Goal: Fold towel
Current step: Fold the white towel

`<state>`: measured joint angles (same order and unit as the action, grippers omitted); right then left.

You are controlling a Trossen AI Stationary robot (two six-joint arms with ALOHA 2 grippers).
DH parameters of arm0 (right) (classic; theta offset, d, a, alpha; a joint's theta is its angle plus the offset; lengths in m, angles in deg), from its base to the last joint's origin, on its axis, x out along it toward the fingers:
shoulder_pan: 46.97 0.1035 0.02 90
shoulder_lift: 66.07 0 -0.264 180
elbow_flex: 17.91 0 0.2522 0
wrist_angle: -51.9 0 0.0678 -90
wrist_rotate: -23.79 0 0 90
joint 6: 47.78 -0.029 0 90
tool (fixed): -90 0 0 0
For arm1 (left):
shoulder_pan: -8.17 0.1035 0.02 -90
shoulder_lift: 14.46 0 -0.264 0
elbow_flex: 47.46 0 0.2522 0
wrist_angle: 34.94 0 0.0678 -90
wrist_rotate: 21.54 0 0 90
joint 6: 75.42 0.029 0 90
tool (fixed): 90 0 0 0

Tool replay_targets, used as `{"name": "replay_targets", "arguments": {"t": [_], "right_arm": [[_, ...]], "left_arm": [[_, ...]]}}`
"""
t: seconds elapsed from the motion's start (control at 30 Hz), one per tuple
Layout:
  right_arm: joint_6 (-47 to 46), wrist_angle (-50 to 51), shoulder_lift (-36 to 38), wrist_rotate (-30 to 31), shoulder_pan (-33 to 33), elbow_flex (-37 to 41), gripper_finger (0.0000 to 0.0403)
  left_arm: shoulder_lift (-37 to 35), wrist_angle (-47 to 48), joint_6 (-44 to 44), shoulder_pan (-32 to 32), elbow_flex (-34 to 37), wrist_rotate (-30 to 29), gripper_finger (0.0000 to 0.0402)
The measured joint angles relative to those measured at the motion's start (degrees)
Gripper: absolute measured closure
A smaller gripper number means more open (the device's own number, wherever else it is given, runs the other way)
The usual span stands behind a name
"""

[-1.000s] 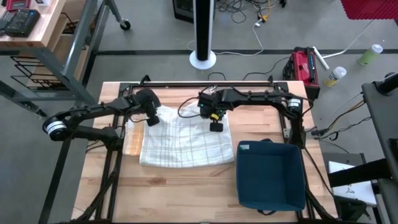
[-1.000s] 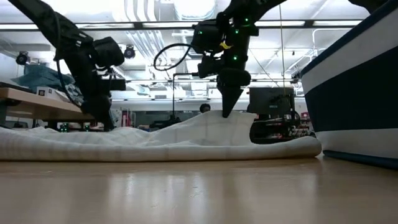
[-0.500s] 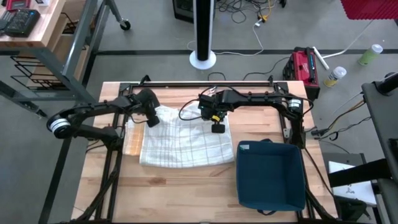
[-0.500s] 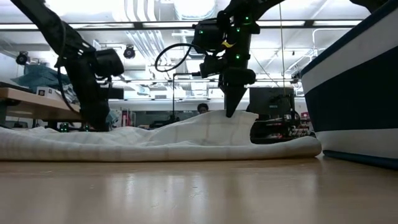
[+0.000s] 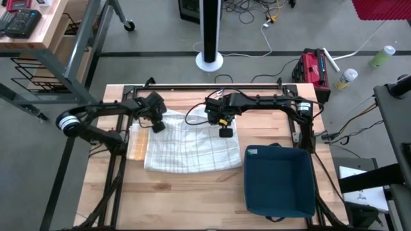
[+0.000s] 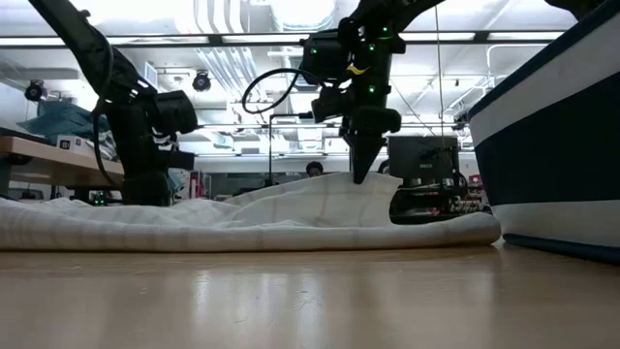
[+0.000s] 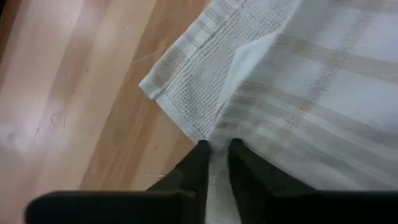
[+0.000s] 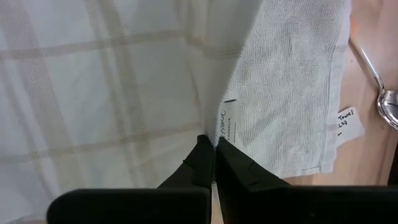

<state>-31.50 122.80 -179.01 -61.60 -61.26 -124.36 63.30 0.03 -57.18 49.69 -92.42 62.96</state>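
Cotton, thin and waffle-woven with pale tan stripes: the towel [image 5: 189, 147] lies spread over the middle of the worktop [image 5: 192, 199], nearer its far edge than its near one. It looks light and floppy, the sort of cloth that sags from wherever it is pinched and drags its loose part along the wood. Its far side is already rumpled and doubled over, so a hem or a corner is the sensible place to grasp, where the weave is thickest.

That is where both arms are. The left hand [image 7: 214, 149] sits at the towel's far left corner, fingers nearly together with a fold of hem between the tips; I would say it is pinching the cloth, though the grip looks shallow. The right hand [image 8: 213, 149] is clenched tight on a raised ridge of cloth at the far right part, just beside the sewn label [image 8: 225, 127].

A dark blue bin [image 5: 279, 181] stands at the near right corner of the worktop, close beside the towel's right edge; a fold drawn toward the near edge could brush it. A spoon [image 8: 379, 87] lies on the wood past the towel's far hem, clear of the cloth.
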Motion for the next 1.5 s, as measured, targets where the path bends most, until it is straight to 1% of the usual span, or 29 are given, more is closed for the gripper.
{"name": "replay_targets", "arguments": {"t": [0.07, 0.1, 0.3, 0.47, 0.57, 0.67, 0.77, 0.87, 1.03, 1.1, 1.2, 1.3, 1.37, 1.43, 1.5], "right_arm": [[0.1, 0.1, 0.0, 0.0, 0.0, 0.1, 0.0403], [0.1, 0.4, 0.0, 0.0, 0.0, 0.1, 0.0403], [0.3, 2.8, 0.0, 0.2, 0.0, 0.1, 0.0403], [0.8, 2.8, 0.0, 2.4, -0.1, 0.1, 0.0403], [0.8, 2.8, 0.0, 3.0, -0.3, 0.1, 0.0403], [0.5, 2.8, 0.0, 3.0, -0.3, 0.1, 0.0403], [0.0, 2.8, 0.0, 3.0, -0.3, 0.1, 0.0403], [-0.2, 2.8, 0.0, 3.0, -0.3, 0.1, 0.0403], [0.5, 2.6, 0.0, 2.9, -0.3, 0.1, 0.0403], [1.2, 2.6, 0.0, 2.9, -0.3, 0.1, 0.0403], [1.3, 2.6, 0.0, 2.9, -0.4, 0.1, 0.0403], [1.3, 2.6, 0.0, 2.9, -0.4, 0.1, 0.0403], [1.3, 2.6, 0.0, 2.9, -0.3, 0.1, 0.0403], [1.2, 2.6, 0.0, 2.9, -0.4, 0.1, 0.0403], [1.3, 2.6, 0.0, 2.9, -0.4, 0.1, 0.0403]], "left_arm": [[-1.1, 0.7, 0.1, -0.1, 0.0, 0.5, 0.0385], [-2.0, 1.0, -0.1, -0.1, -0.1, 0.6, 0.0393], [-8.6, 5.1, -0.8, -0.2, -0.7, -0.2, 0.0401], [-14.0, 8.4, -2.1, -0.2, -1.6, 0.3, 0.0401], [-16.0, 8.3, -2.3, -0.2, -1.7, 0.6, 0.0401], [-16.2, 7.3, -2.6, -0.1, -1.7, 0.6, 0.04], [-15.0, 7.3, -2.8, 0.0, -1.6, 1.1, 0.0385], [-12.6, 7.2, -2.9, 0.0, -1.4, 2.0, 0.0356], [-6.5, 3.5, -3.7, 0.0, -1.3, 2.1, 0.0304], [-3.9, 0.9, -3.8, 0.1, -1.3, 2.1, 0.0289], [0.0, 0.8, -3.8, 0.1, -2.1, 2.1, 0.0275], [2.6, 0.8, -3.8, 0.2, -2.9, 2.9, 0.0271], [3.7, 0.8, -3.5, 0.2, -3.4, 3.5, 0.0277], [3.8, 1.5, -2.6, 0.2, -3.7, 3.7, 0.0298], [3.2, 2.8, -1.9, 0.2, -3.9, 3.7, 0.0337]]}}
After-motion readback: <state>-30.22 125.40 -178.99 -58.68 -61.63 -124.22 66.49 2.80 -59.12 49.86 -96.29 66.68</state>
